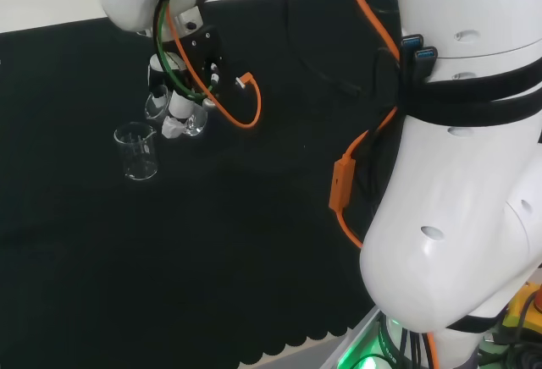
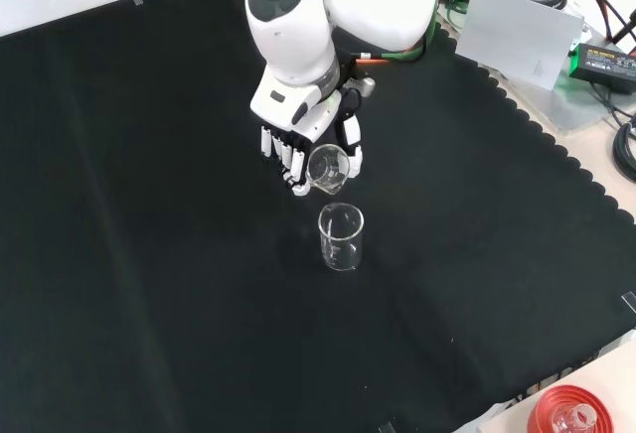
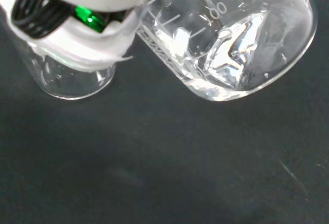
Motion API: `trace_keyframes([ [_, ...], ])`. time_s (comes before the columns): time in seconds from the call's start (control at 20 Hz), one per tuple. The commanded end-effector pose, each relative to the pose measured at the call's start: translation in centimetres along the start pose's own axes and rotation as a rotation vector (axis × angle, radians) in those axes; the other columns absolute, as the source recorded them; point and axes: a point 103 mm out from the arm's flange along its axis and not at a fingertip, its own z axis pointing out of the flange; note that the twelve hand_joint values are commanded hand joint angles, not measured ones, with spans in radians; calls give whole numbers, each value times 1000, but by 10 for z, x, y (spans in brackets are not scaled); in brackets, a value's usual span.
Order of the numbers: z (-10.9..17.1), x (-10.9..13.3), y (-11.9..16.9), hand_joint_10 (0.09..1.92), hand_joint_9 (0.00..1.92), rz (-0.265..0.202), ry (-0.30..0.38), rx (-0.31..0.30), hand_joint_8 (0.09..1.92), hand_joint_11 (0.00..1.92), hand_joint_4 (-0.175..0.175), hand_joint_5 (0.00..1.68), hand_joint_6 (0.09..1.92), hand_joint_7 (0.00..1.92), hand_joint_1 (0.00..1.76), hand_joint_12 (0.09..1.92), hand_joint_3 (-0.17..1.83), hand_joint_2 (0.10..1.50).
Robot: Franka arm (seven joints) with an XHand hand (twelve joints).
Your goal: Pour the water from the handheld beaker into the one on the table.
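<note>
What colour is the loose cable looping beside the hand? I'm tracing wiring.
Orange cable, clearest in the head view.

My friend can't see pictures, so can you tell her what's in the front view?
A robot hand holds a clear beaker tipped over a second clear beaker that stands upright on a black cloth. The white arm reaches in from the top.

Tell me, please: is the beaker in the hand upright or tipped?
Tipped. In the front view the held beaker leans in the hand, its mouth turned toward the standing beaker; the wrist view shows it slanted too.
</note>
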Motion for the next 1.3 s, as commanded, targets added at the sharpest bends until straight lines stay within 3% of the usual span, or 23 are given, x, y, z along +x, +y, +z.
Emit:
trace_keyframes([
  [0.05,-2,1,0,87,1550,19,-37,14,87,1018,175,1371,466,1715,1144,994,594,660],
  [1.3,-17,24,9,87,1553,57,-191,71,87,1031,175,1369,473,1717,1145,982,603,655],
])
